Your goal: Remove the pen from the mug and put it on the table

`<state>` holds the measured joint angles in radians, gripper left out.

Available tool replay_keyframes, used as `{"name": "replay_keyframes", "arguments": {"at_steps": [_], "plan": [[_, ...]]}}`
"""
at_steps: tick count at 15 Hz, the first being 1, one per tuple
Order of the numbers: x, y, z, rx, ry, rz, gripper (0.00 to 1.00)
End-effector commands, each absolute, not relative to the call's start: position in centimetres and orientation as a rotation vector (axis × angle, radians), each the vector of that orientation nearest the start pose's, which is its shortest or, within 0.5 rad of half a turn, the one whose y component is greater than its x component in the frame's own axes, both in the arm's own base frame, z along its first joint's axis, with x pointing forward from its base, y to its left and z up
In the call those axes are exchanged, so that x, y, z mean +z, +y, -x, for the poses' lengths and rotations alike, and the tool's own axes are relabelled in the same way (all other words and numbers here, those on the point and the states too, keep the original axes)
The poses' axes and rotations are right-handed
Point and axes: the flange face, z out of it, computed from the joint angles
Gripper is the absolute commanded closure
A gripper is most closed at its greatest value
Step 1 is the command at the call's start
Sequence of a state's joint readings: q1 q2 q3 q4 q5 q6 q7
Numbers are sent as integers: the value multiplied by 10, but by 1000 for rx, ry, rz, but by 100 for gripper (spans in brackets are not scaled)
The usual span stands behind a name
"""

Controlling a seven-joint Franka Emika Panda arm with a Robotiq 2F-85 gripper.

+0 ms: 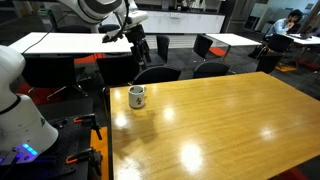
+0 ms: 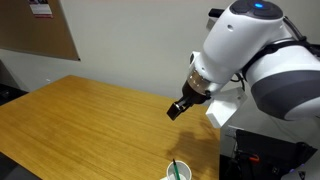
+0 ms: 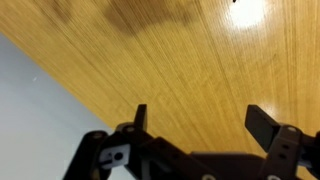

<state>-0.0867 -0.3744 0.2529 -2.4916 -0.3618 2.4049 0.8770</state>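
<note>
A small whitish-grey mug [image 1: 137,96] with dark markings stands on the glossy honey-brown table [image 1: 220,130] near its far left corner. In an exterior view the mug [image 2: 178,173] shows at the bottom edge with the thin green pen [image 2: 173,168] standing in it. My gripper [image 1: 137,44] hangs high above the table, well above the mug; it also shows in an exterior view [image 2: 177,108]. In the wrist view the gripper [image 3: 200,120] is open and empty over bare table wood [image 3: 190,60]. Mug and pen are out of the wrist view.
White-topped tables [image 1: 60,42] and dark chairs [image 1: 155,72] stand behind the brown table. A person [image 1: 288,24] sits at the far right. A white robot base [image 1: 20,110] stands left of the table. A cork board [image 2: 35,30] hangs on the wall.
</note>
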Motion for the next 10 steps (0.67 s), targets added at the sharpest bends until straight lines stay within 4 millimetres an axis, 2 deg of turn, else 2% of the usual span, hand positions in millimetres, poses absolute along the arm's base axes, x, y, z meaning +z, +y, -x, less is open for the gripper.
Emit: {"name": "replay_keyframes", "arguments": {"at_steps": [1, 3, 9, 10], "plan": [[442, 78, -438, -856, 855, 3184, 0], [441, 79, -440, -795, 823, 3204, 0], [440, 79, -440, -796, 822, 3207, 0], [442, 73, -437, -789, 886, 3192, 0]]}}
